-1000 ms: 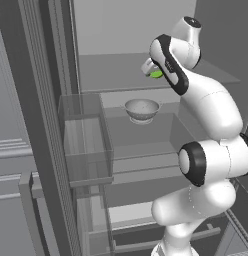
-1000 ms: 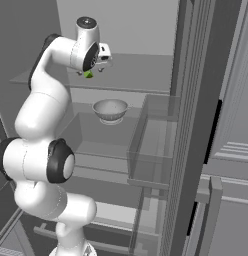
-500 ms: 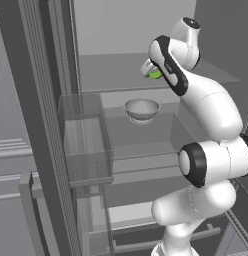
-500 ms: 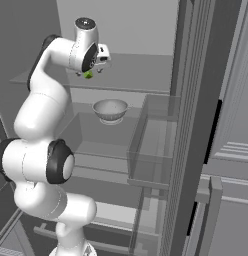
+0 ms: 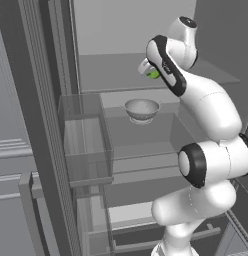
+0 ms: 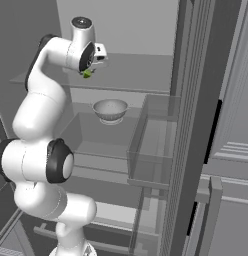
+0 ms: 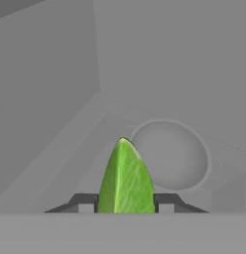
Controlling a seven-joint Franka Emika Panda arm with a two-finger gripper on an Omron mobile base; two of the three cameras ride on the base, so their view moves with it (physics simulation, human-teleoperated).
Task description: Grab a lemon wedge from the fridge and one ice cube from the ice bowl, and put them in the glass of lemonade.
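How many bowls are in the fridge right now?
1. A grey bowl stands on a clear shelf in the fridge, below the gripper, which has the lemon wedge between its fingers. Lower shelves are partly hidden by the arm.

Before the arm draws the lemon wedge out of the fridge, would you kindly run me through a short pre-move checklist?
1. Lemon wedge between the fingertips: ok, one on each side of it in the hand view.
2. Gripper firmly shut on it: cannot tell.
3. Wedge lifted off the upper shelf: not yet.
4. Bowl below, apart from the gripper: ok.
5. Fridge door open for withdrawal: ok.
6. Glass of lemonade located: cannot tell.
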